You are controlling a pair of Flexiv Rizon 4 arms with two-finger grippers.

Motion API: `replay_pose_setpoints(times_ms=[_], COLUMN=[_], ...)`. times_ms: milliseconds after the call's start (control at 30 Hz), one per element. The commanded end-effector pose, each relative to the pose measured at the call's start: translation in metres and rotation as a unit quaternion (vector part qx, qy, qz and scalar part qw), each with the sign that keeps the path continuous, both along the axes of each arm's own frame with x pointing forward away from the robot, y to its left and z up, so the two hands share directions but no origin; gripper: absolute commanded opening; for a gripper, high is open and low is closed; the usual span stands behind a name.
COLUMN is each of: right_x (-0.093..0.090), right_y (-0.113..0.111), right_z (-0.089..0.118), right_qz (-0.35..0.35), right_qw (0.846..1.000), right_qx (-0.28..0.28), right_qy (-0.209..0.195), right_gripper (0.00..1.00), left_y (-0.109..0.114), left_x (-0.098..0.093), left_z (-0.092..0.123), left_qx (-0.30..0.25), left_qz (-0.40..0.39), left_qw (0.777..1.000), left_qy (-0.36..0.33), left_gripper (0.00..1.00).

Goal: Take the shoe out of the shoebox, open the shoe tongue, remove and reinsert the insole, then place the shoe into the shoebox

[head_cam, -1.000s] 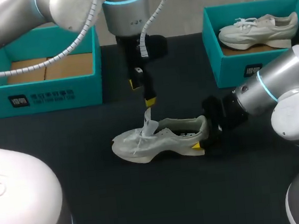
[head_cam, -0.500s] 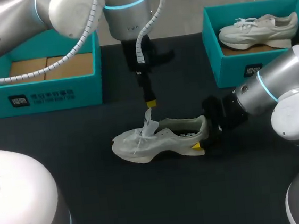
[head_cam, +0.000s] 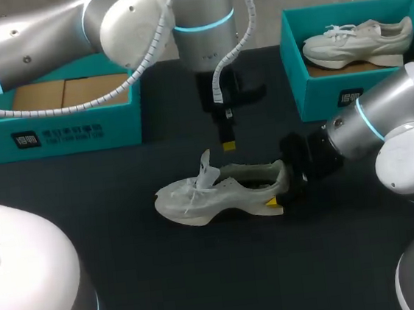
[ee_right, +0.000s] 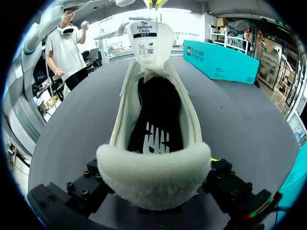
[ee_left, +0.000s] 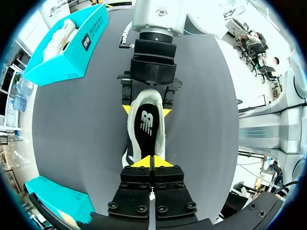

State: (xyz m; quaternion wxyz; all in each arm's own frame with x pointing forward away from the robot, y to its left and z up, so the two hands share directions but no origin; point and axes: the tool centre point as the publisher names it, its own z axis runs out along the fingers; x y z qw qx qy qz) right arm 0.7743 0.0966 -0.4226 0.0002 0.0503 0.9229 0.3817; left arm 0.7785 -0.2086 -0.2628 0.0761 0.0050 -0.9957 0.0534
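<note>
Shoe point(head_cam: 218, 192) is lying on its sole at mid-counter point(head_cam: 131, 274), its long axis running side to side, toe toward the left shoebox point(head_cam: 57, 134) and heel toward the right. Left of the shoe and farther back, that teal box is showing only brown card inside. Above the shoe, the left hand point(head_cam: 228, 144) is hanging closed up with nothing in it, clear of the tongue point(head_cam: 207, 168), which is standing upright off the laces. In the left wrist view the dark insole point(ee_left: 149, 122) is lying flat inside the shoe, directly ahead of that closed hand. At the shoe's heel end, the right hand point(head_cam: 279, 192) is clamping the heel from both sides, steadying it on the counter. Right of the shoe and farther back, the right shoebox point(head_cam: 320, 99) is holding a second shoe point(head_cam: 358, 39). On this showing the tongue looks opened and the insole is next. The left hand is the free one and the nearer to the opening, which is lying straight below it between tongue and heel. It would need to go down into that gap still closed, its fingers set to open across the shoe's width, while the right hand is bracing the heel.
</note>
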Motion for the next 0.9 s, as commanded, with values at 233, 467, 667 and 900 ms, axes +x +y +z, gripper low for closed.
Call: replay_pose_setpoints(times_ms=[233, 467, 667, 900], right_x=[-0.001, -0.001, -0.001, -0.001], right_y=[0.000, 0.000, 0.000, 0.000], right_z=[-0.005, -0.005, -0.005, -0.005], right_qz=[-0.001, -0.001, -0.001, -0.001], right_qw=[1.000, 1.000, 1.000, 1.000], right_qx=[-0.001, -0.001, -0.001, -0.001], right_qy=[-0.001, -0.001, -0.001, -0.001], right_gripper=[0.00, 0.00, 0.00, 0.00], left_y=[-0.004, -0.017, -0.025, -0.036], left_x=[0.001, -0.001, -0.004, -0.015], left_z=[-0.011, -0.041, -0.061, -0.082], left_qx=[-0.009, -0.014, -0.013, -0.014], left_qz=[-0.015, -0.033, -0.044, -0.063], left_qw=[1.000, 0.999, 0.998, 0.997], left_qy=[0.009, 0.028, 0.036, 0.051], left_gripper=[0.00, 0.00, 0.00, 0.00])
